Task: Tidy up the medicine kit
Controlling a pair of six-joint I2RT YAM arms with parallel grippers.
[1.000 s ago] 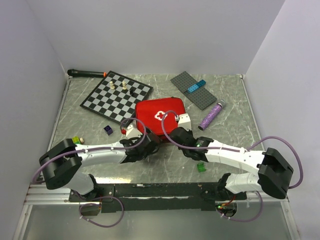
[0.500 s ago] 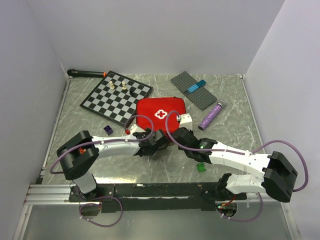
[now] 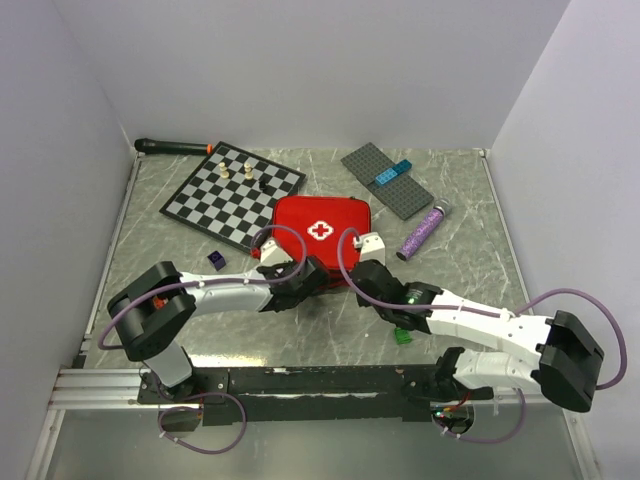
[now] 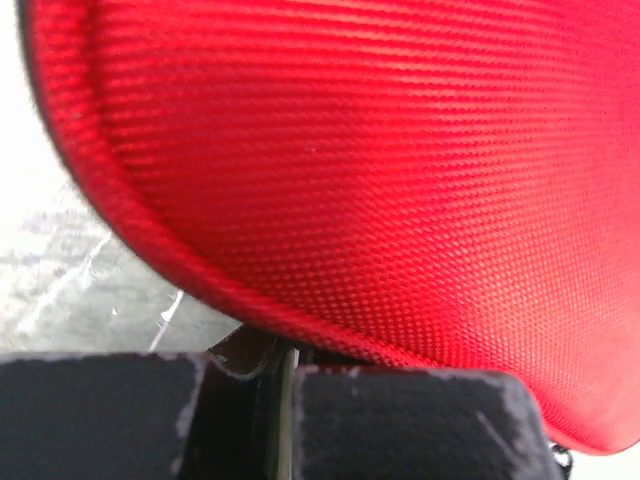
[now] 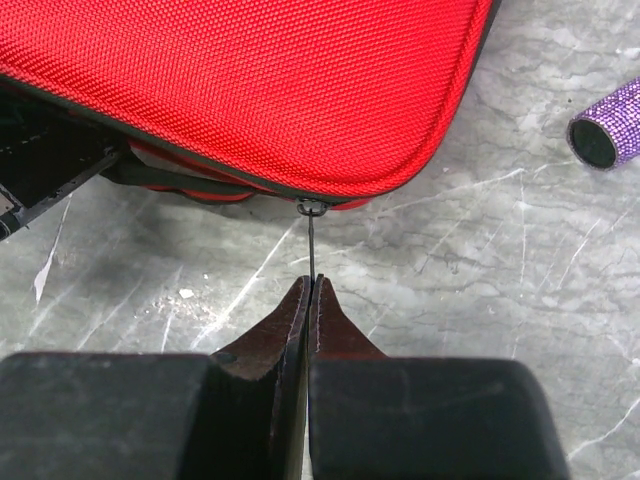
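The medicine kit (image 3: 320, 228), a red fabric case with a white cross, lies mid-table with its lid down. My left gripper (image 3: 298, 272) is at the kit's near left edge. In the left wrist view red fabric (image 4: 380, 170) fills the frame, and the jaws stand together with their tips tucked under the rim. My right gripper (image 3: 358, 266) sits at the near right edge. In the right wrist view it (image 5: 312, 287) is shut on the thin metal zipper pull (image 5: 312, 250), which hangs from the kit's seam (image 5: 300, 120).
A chessboard (image 3: 233, 192) with a few pieces lies back left, with a black marker (image 3: 172, 146) behind it. A grey baseplate (image 3: 388, 180) with a blue brick (image 3: 392, 172) lies back right. A purple glitter tube (image 3: 424, 229) is right of the kit. A small blue cube (image 3: 215, 259) and a green brick (image 3: 403, 335) are near the arms.
My left gripper has reached right to the kit's near edge and closed from wide open. The right arm shifted slightly right, still gripping the zipper pull.
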